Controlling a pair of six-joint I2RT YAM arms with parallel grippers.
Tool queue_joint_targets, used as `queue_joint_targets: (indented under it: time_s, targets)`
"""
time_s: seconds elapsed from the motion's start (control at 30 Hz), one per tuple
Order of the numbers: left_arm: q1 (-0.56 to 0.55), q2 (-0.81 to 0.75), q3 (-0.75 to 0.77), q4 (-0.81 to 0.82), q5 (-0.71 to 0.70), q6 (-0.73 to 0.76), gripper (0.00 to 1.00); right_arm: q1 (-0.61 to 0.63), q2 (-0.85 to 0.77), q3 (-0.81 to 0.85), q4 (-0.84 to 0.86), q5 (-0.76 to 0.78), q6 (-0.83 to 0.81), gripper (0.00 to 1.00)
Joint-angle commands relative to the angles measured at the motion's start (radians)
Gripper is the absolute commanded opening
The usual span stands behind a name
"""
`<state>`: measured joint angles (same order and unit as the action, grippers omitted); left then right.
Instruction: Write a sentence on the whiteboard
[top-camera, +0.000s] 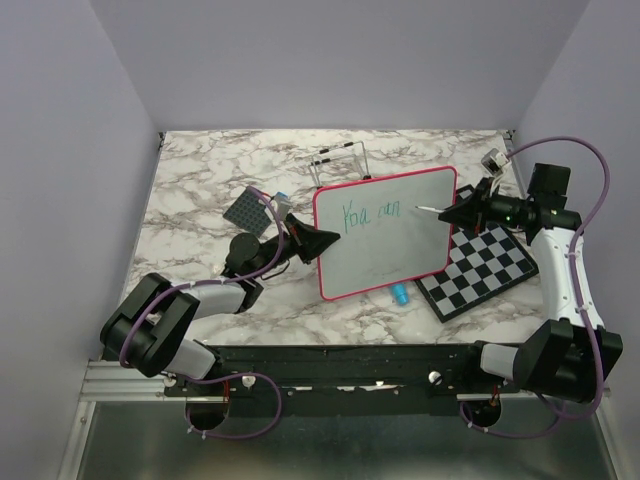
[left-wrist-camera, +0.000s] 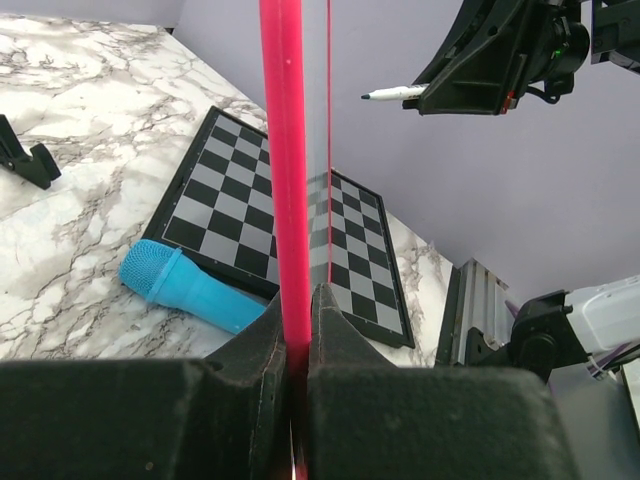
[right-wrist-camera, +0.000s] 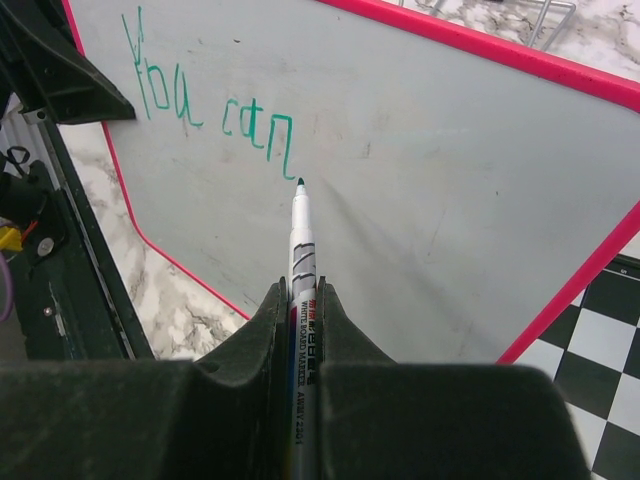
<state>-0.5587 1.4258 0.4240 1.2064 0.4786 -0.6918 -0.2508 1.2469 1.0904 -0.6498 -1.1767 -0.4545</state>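
The whiteboard (top-camera: 390, 245) with its pink-red frame is held tilted up off the table. My left gripper (top-camera: 318, 240) is shut on its left edge; in the left wrist view the red frame (left-wrist-camera: 285, 150) runs up from between my jaws (left-wrist-camera: 300, 320). The sentence (top-camera: 370, 212) reads "You can" in green, also in the right wrist view (right-wrist-camera: 200, 110). My right gripper (top-camera: 455, 213) is shut on a white marker (right-wrist-camera: 300, 240). Its green tip sits just right of the last letter. In the left wrist view the tip (left-wrist-camera: 368, 96) shows a small gap from the board face.
A black-and-white checkered board (top-camera: 480, 265) lies on the table under the whiteboard's right side. A blue cylinder (top-camera: 400, 295) lies at the whiteboard's lower edge. A wire stand (top-camera: 340, 160) is behind, and a dark grey square pad (top-camera: 247, 210) is at the left.
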Motion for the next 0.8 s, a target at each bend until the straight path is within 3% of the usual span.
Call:
queue_joint_targets:
  time_s: [0.0,0.77]
  targets:
    - [-0.003,-0.016,-0.03,-0.054,0.003,0.104,0.0,-0.011,-0.03,-0.017,0.03,-0.028,-0.019,0.01]
    - [-0.004,-0.024,-0.031,-0.074,-0.009,0.106,0.0,-0.015,-0.037,-0.032,0.049,-0.021,-0.015,0.01]
